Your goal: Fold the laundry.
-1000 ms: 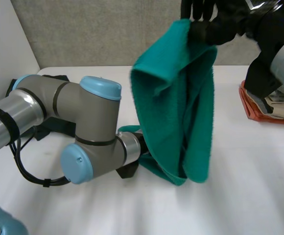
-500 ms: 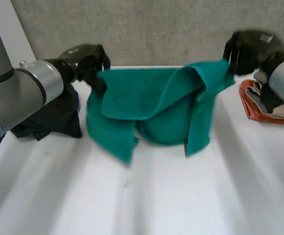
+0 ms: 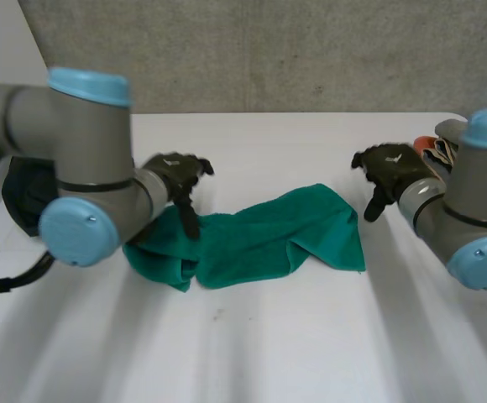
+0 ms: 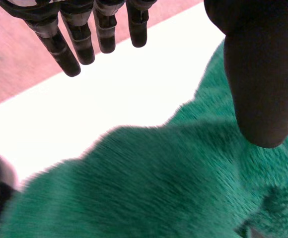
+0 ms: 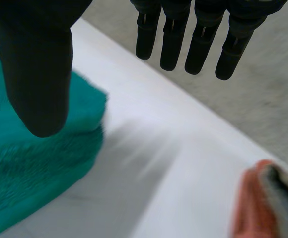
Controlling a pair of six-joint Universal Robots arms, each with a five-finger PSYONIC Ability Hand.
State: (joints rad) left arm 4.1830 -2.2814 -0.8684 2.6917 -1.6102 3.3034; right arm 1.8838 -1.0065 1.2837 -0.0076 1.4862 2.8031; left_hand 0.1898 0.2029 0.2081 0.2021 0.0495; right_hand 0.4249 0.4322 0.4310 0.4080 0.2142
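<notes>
Green towel (image 3: 260, 239) lying crumpled in a loose band on the white desk (image 3: 311, 336), its edges uneven and one end doubled under; bare desk lies in front of the towel and behind it. Left hand (image 3: 176, 172) over one end of the towel, right hand (image 3: 390, 168) just beyond the opposite end. Both are unclenched, with left fingers (image 4: 59, 44) and right fingers (image 5: 203, 44) straight, apart from the thumb, grasping nothing. Past the left hand lies a dark cloth (image 3: 25, 193) and past the right an orange item (image 3: 428, 147).
</notes>
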